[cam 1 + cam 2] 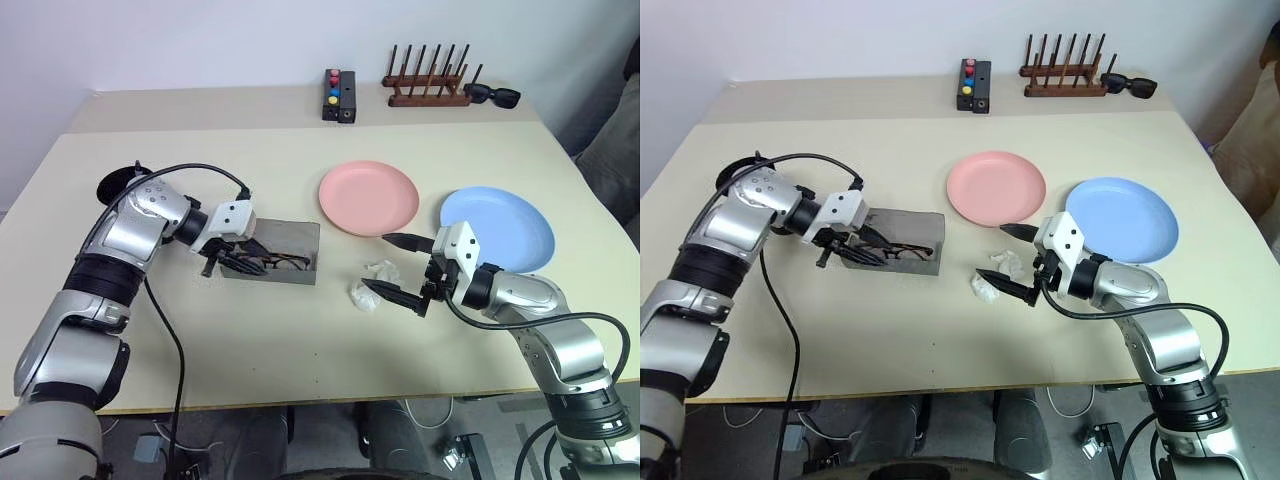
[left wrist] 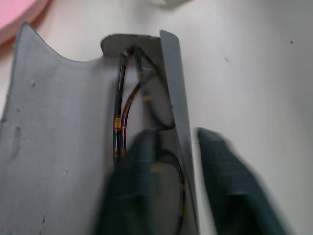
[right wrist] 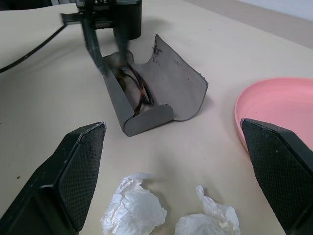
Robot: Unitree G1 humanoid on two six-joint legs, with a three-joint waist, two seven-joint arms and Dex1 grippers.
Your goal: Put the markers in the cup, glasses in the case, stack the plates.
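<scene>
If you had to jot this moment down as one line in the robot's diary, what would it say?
glasses: inside open case | left gripper: at case, one finger inside | right gripper: open above paper wads | plates: side by side, unstacked

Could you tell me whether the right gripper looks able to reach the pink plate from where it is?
Probably yes: the right gripper is open, and nothing lies between it and the pink plate.

1. Grey box-shaped case (image 3: 161, 95): matt, smooth surface, faintly pitted on the open flap.
2. Thin tortoiseshell-framed glasses (image 2: 128, 115) inside: glossy mottled plastic, clear lenses.
3. Round salmon-pink plate (image 1: 368, 197) and round light-blue plate (image 1: 500, 228): smooth plastic, soft sheen.
4. Crumpled white paper wads (image 3: 139, 208): creased, matt.
5. Cream bench (image 1: 300, 350): smooth, matt, lightly speckled.
6. Right tool (image 3: 176, 171) finger pads: black, finely cross-hatched rubbery texture.
7. Dark brown peg rack (image 1: 427, 82): wood.
</scene>
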